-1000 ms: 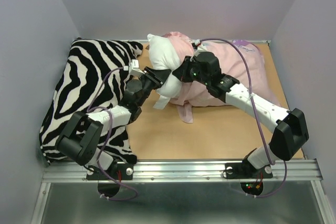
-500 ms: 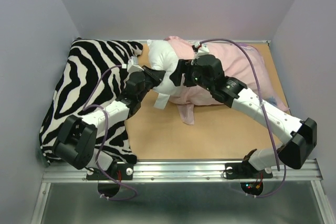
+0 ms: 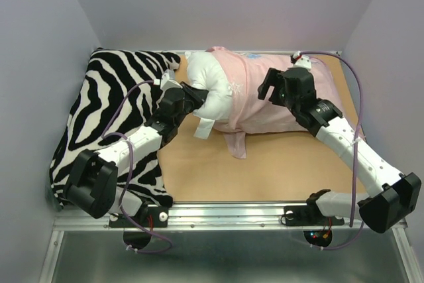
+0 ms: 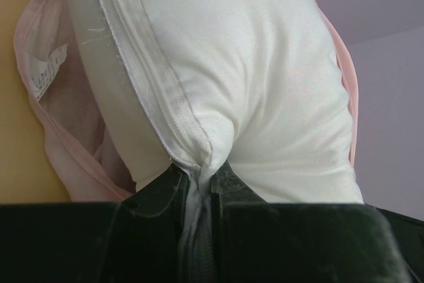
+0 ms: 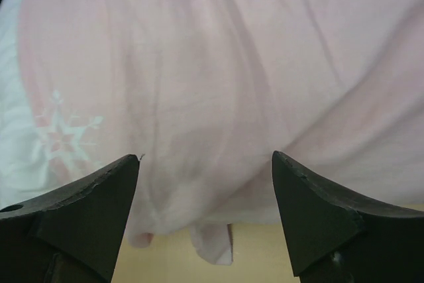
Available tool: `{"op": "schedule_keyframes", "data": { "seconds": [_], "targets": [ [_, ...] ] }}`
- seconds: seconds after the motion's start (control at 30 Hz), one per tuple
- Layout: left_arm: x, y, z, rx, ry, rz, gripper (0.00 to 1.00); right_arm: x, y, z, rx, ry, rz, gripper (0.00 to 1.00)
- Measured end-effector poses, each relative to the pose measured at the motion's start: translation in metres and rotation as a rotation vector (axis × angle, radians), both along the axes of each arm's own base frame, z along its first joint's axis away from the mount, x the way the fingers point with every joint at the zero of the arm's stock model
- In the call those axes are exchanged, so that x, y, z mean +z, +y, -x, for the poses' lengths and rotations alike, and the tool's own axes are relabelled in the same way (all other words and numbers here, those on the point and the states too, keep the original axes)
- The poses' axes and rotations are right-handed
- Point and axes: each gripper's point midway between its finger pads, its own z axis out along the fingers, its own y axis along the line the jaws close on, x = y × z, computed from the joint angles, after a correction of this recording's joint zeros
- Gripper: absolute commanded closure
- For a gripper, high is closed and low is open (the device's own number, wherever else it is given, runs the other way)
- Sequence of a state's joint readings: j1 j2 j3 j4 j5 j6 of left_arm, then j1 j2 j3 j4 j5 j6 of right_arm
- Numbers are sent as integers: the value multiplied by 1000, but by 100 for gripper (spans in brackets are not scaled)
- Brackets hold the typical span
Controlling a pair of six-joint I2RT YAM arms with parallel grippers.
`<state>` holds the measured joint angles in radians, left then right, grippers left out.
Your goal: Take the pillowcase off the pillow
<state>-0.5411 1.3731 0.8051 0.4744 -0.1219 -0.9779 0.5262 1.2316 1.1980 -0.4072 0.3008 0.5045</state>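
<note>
The pink pillowcase point(image 3: 265, 97) lies at the back of the table, still round most of the white pillow point(image 3: 213, 84), whose left end bulges out of its opening. My left gripper point(image 3: 193, 95) is shut on that bare end; in the left wrist view the pillow point(image 4: 265, 77) has its seam pinched between the jaws of the left gripper point(image 4: 200, 180), with the pillowcase point(image 4: 59, 130) bunched behind it. My right gripper point(image 3: 275, 85) hovers over the pillowcase, open, holding nothing. In the right wrist view the right gripper point(image 5: 205, 164) frames the pillowcase point(image 5: 218, 84), jaws wide apart.
A big zebra-striped cushion point(image 3: 109, 117) fills the table's left side, under my left arm. Bare tan tabletop point(image 3: 265, 170) lies in front of the pillow. Grey walls close in the left, back and right sides.
My right gripper has let go near the pillow's open end, opened wide and moved right over the pillowcase. The left gripper stays clamped on the pillow's end.
</note>
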Motion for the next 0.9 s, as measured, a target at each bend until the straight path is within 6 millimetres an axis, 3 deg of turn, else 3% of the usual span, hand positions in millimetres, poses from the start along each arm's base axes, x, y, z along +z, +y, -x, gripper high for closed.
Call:
{"op": "schedule_keyframes", "data": {
  "seconds": [0.07,0.23,0.37,0.43,0.47,0.5,0.53,0.6,0.73,0.83,0.9],
  "targets": [
    [0,0,0,0,3,-5,100,-5,-15,-3,-43,13,14,13],
    [0,1,1,-2,11,-21,100,-9,-30,-11,-90,24,18,14],
    [4,2,0,-6,9,-35,100,-20,-40,-20,-124,54,25,28],
    [6,2,0,-9,7,-40,100,-34,-44,-27,-141,89,37,44],
    [7,2,0,-11,6,-43,100,-40,-46,-30,-149,103,39,56],
    [8,2,0,-13,4,-45,100,-48,-48,-34,-154,122,44,75],
    [9,3,1,-17,4,-49,100,-56,-50,-37,-160,143,46,86],
    [10,5,4,-22,7,-59,100,-64,-52,-41,-158,164,48,100],
    [26,14,8,-30,-3,-74,100,-51,-68,-56,-173,155,-15,100],
    [60,24,10,-34,-52,-60,100,-33,-92,-68,-214,118,-55,99],
    [88,45,10,-5,-99,-48,100,-30,-123,-76,-279,108,-72,99]
  ]
}}
